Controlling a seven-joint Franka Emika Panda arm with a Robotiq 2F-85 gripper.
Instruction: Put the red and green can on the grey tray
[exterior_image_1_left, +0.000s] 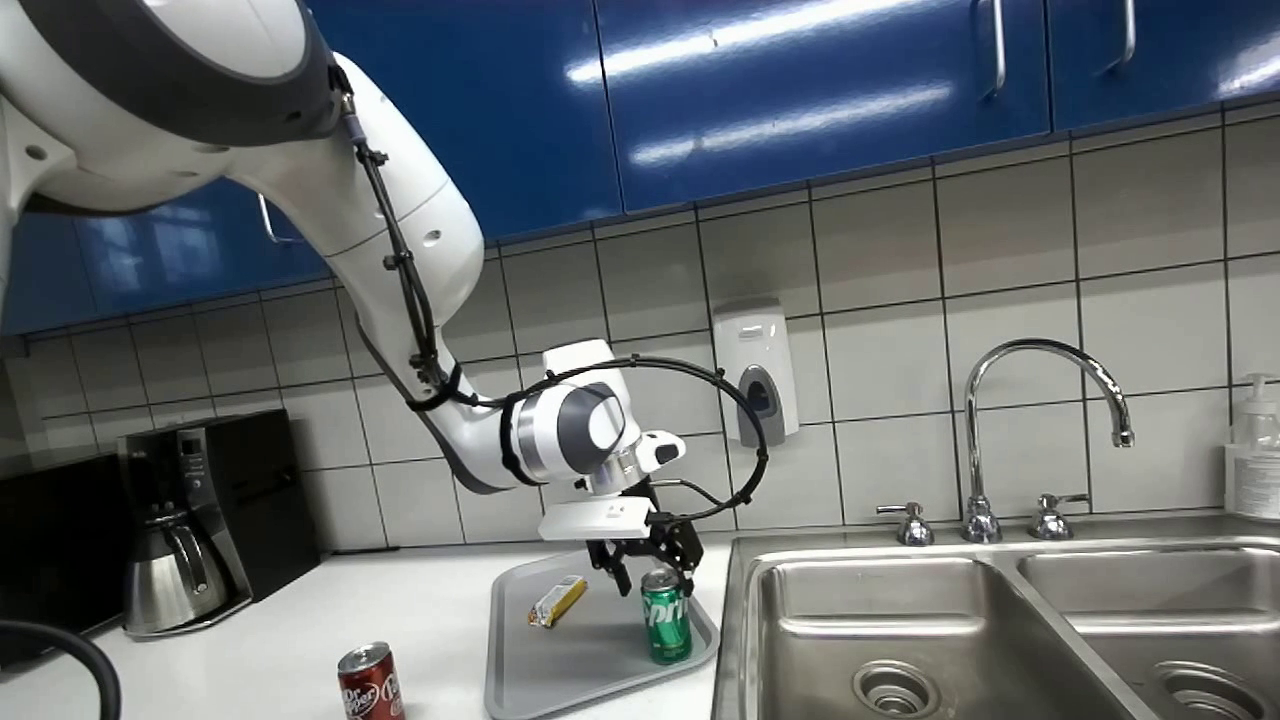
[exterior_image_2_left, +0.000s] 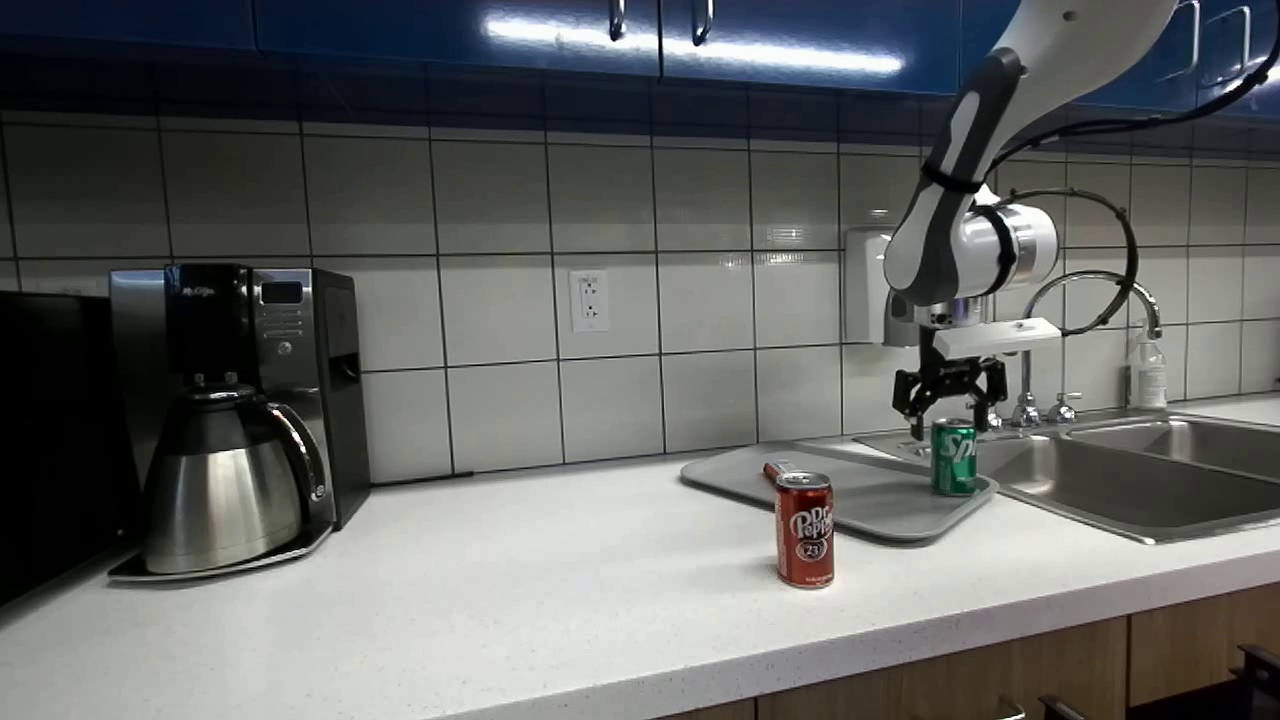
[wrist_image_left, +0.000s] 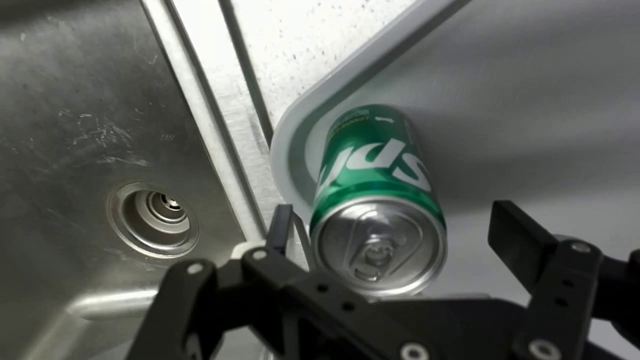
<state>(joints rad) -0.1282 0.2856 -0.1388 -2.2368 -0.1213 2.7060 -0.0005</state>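
The green can (exterior_image_1_left: 666, 628) stands upright on the grey tray (exterior_image_1_left: 560, 668), near its corner beside the sink; both also show in an exterior view, the can (exterior_image_2_left: 953, 468) and the tray (exterior_image_2_left: 880, 492). The dark red can (exterior_image_2_left: 805, 535) stands upright on the white counter in front of the tray, off it; it also shows in an exterior view (exterior_image_1_left: 371, 688). It is out of the wrist view. My gripper (exterior_image_2_left: 950, 428) is open at the green can's top. In the wrist view the fingers (wrist_image_left: 392, 222) are wide apart, with the can (wrist_image_left: 372, 165) between them, closer to the left finger; a gap shows at the right finger.
A small yellow oblong item (exterior_image_1_left: 558, 602) lies on the tray. The steel double sink (exterior_image_1_left: 740, 630) borders the tray's side, with a tall faucet (exterior_image_1_left: 1040, 346) behind. A coffee maker (exterior_image_2_left: 340, 410) stands at the far left. A soap dispenser (exterior_image_1_left: 757, 370) hangs on the wall behind the gripper.
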